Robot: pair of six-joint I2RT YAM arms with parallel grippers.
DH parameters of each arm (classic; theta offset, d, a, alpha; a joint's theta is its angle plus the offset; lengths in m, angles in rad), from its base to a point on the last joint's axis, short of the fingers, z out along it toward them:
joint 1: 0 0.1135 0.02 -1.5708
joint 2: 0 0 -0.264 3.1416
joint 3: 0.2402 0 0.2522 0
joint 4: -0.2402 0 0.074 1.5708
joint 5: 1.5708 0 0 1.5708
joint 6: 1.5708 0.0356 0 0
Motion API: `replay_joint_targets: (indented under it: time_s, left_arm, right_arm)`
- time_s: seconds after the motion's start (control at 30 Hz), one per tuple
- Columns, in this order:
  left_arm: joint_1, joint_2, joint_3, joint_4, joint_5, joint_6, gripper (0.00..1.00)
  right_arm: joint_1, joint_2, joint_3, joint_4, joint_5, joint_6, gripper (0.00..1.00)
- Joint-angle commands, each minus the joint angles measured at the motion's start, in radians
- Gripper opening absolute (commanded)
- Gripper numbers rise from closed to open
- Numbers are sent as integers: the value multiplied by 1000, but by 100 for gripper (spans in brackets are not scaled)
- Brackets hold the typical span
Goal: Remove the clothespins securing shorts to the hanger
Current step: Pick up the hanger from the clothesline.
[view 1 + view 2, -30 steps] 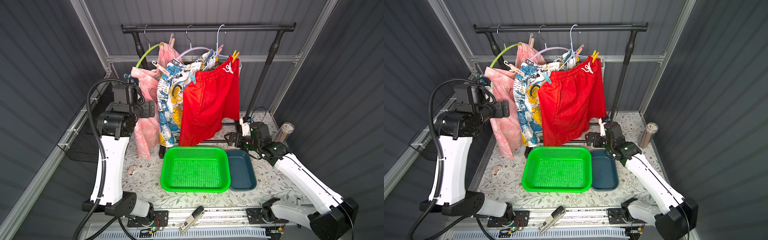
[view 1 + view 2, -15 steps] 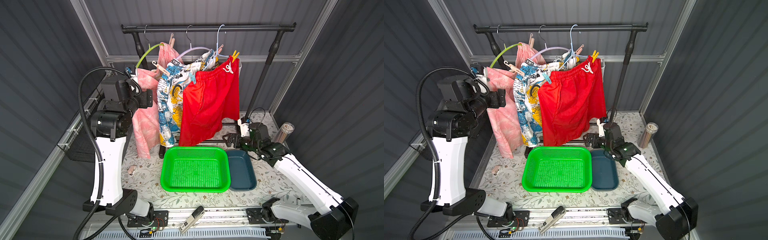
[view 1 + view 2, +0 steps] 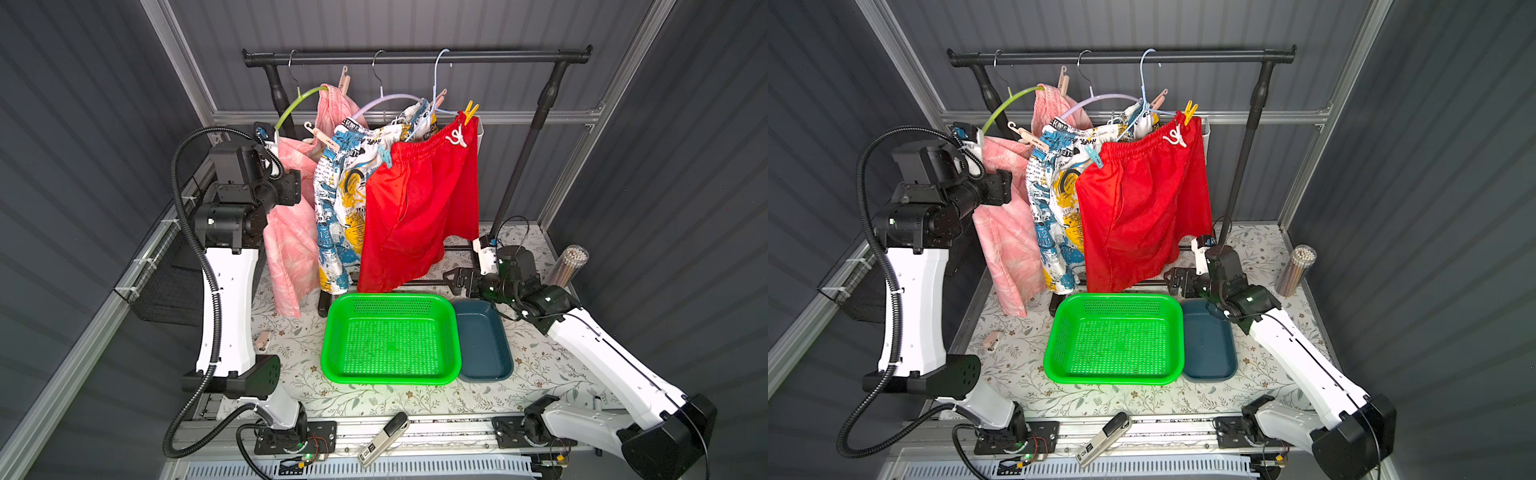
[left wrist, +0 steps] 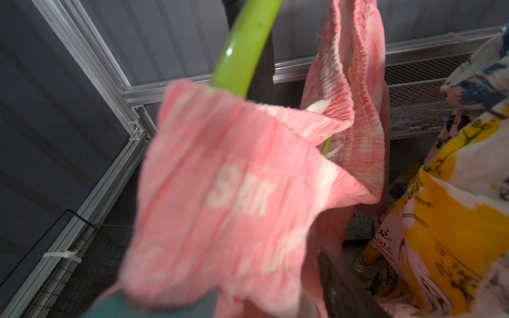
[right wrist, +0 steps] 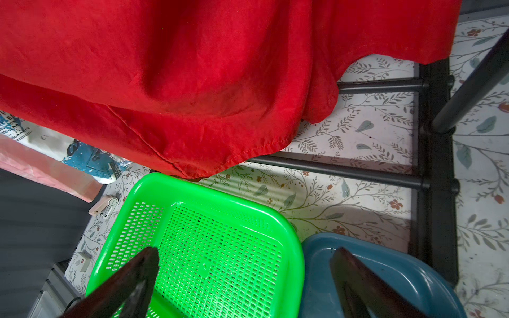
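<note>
Three shorts hang from hangers on the rail: pink [image 3: 286, 237], newspaper-print [image 3: 340, 199] and red [image 3: 419, 208]. Several clothespins hold them: beige ones [image 3: 344, 81] [image 3: 322, 135] [image 3: 439, 96], a light blue one [image 3: 385, 158] and a yellow one [image 3: 470, 111]. My left gripper [image 3: 291, 189] presses into the pink shorts' waistband near the green hanger [image 4: 242, 52]. Blurred pink cloth [image 4: 228, 198] covers its jaws, so their state is unclear. My right gripper [image 5: 245, 253] hangs open and empty, low over the table below the red hem [image 5: 220, 154].
A green basket [image 3: 332, 332] and a blue tray [image 3: 505, 353] sit side by side on the floral table. One beige clothespin [image 3: 262, 340] lies loose at the left arm's foot. The rack's black post [image 3: 519, 166] and base bars [image 5: 344, 173] stand behind; a tube of sticks [image 3: 569, 266] stands at the right.
My left gripper has risen and pushed further into the top of the pink shorts. The right gripper has shifted slightly left and stays open.
</note>
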Motion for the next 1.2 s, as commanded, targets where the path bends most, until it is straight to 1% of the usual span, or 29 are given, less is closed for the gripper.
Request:
replay_joint_targets:
  time_s: [0.0,0.13,0.2,0.33,0.37,0.4,0.43,0.5,0.7,0.87,1.0,1.17]
  left_arm:
    - [4,-6,33,70,86,18,67]
    - [4,-8,10,112,135,6,59]
    - [4,-23,-26,151,153,-6,58]
    - [3,-33,-64,194,151,-19,54]
    - [4,-28,-63,195,152,-20,52]
    - [5,-24,-62,194,155,-22,47]
    - [4,-23,-62,196,155,-25,41]
    - [5,-23,-68,204,146,-34,19]
    - [4,-76,-149,289,136,-66,0]
    - [3,-89,-169,316,164,-100,0]
    - [5,-95,-181,357,224,-133,0]
    - [4,-98,-177,426,267,-208,0]
  right_arm:
    - [8,-7,-1,18,-7,-9,99]
    - [11,2,0,17,-7,-6,99]
    - [13,5,3,18,-9,-4,99]
    - [17,11,11,45,-15,-4,99]
    - [18,12,14,45,-16,-5,99]
    - [17,12,16,45,-18,-6,99]
    - [19,15,16,45,-18,-5,99]
    - [22,14,16,45,-18,-4,99]
    - [29,13,10,43,-15,-3,99]
    - [33,13,8,48,-12,-1,99]
    - [36,10,5,49,-9,-2,99]
    - [37,7,-8,54,6,-5,99]
